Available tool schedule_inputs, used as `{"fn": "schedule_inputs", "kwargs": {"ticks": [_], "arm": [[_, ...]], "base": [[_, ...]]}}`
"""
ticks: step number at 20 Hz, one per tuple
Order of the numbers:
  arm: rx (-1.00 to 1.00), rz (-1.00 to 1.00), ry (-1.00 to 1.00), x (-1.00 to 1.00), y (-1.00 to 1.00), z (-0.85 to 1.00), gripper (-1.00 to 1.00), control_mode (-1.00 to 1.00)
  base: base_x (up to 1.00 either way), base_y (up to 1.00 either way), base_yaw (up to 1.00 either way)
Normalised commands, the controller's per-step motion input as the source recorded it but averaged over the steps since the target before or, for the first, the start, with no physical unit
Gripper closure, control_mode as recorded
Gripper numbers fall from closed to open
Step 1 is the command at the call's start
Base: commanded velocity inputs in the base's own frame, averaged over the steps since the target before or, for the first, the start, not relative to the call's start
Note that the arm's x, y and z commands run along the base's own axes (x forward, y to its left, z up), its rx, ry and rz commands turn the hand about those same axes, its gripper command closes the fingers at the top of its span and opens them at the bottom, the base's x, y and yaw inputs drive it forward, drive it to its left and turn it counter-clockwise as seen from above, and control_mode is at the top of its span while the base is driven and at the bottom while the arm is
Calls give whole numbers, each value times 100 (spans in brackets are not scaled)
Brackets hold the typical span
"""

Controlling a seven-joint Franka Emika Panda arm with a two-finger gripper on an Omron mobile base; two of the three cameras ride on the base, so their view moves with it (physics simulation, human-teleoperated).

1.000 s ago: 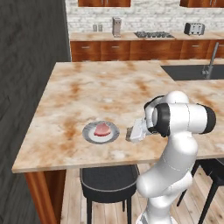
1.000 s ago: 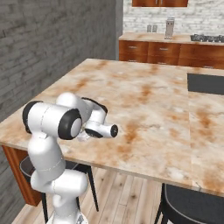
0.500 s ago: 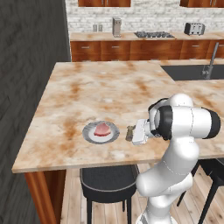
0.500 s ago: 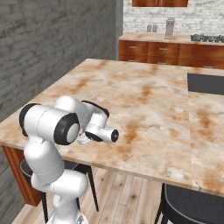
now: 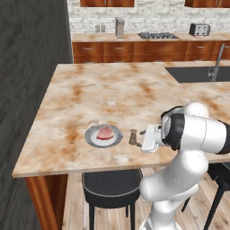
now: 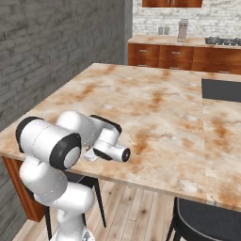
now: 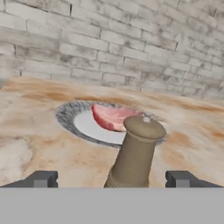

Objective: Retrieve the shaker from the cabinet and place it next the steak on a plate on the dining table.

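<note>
The small brown shaker [image 5: 133, 137] stands upright on the marble dining table [image 5: 112, 90], just right of the grey plate [image 5: 92, 140] that holds the pinkish steak [image 5: 105, 132]. My gripper [image 5: 138, 139] sits low over the table at the shaker's right side, near the front edge. In the hand view the shaker [image 7: 133, 153] rises between the two dark fingertips [image 7: 41, 178], with a clear gap on each side. So the gripper [image 7: 113, 179] is open. Behind it lie the plate [image 7: 65, 116] and steak [image 7: 111, 116]. Wooden cabinets are in view at the back.
A dark stool [image 5: 110, 184] stands under the table's front edge, another stool [image 6: 207, 221] at the right. A sink with a faucet [image 5: 215, 67] is set in the table's far right. The back counter [image 5: 148, 45] carries a toaster and a cooktop.
The fingers have spread apart and let go of the shaker, which now stands free beside the plate. The arm has drawn back to the right, away from the shaker.
</note>
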Motion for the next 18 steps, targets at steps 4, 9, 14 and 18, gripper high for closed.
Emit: {"fn": "schedule_inputs", "kwargs": {"ticks": [4,9,14,18], "arm": [[10,-1,0,-41,-39,80,-100,-100],[5,-2,0,-55,-16,100,-100,-100],[0,0,7,-62,-4,100,-100,-100],[0,0,15,-70,0,100,-100,-100]], "base": [[0,0,0],[0,0,0],[0,0,0],[0,0,0]]}}
